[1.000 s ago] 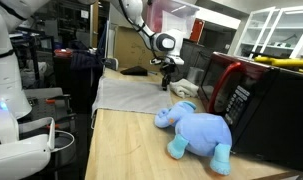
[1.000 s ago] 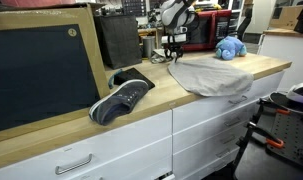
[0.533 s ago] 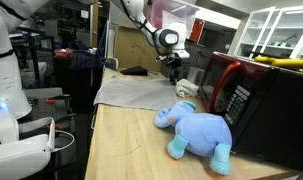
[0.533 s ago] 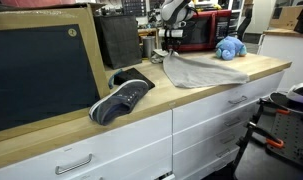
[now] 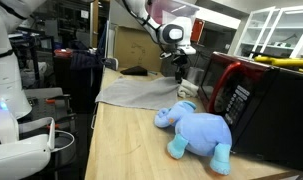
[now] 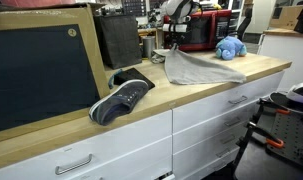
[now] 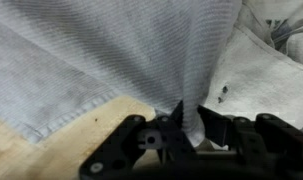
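A light grey cloth (image 5: 141,92) lies spread on the wooden counter (image 5: 131,140); its far edge is lifted. My gripper (image 5: 177,66) is shut on that raised edge, the fabric pinched between its fingers (image 7: 213,128) in the wrist view, where the grey cloth (image 7: 111,50) hangs away from the jaws over the wood. In an exterior view the cloth (image 6: 199,68) slopes up to the gripper (image 6: 171,42). A blue plush elephant (image 5: 198,129) lies on the counter just in front of the cloth; the blue plush elephant (image 6: 230,47) sits at the near end.
A red microwave (image 5: 253,100) stands beside the elephant. A dark sneaker (image 6: 120,99) lies on the counter (image 6: 141,112) near a large black framed board (image 6: 46,68). A white crumpled cloth (image 7: 261,70) lies under the lifted edge. White drawers (image 6: 121,150) front the counter.
The gripper has risen and moved back with the cloth edge in it, pulling the fabric up off the counter and drawing its hanging part back from the counter's front edge.
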`<state>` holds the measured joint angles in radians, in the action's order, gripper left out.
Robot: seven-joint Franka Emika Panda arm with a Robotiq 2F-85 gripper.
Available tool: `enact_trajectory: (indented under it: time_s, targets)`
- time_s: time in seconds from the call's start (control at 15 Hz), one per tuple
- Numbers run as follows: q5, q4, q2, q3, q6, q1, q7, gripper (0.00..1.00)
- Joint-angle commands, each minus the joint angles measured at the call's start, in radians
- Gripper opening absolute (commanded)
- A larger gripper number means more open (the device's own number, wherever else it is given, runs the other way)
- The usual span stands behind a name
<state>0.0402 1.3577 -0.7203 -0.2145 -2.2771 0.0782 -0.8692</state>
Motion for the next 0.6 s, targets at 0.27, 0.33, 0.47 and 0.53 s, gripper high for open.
enact_trajectory:
  time_s: [0.27, 0.33, 0.47, 0.53]
  targets:
    - [0.025, 0.205, 0.218, 0.048, 0.121, -0.009, 0.056, 0.02]
    - [0.025, 0.233, 0.243, 0.054, 0.126, -0.013, 0.059, 0.02]
    - [0.020, 0.299, 0.291, 0.068, 0.124, -0.026, 0.064, 0.02]
    - [0.018, 0.329, 0.314, 0.073, 0.123, -0.034, 0.062, 0.02]
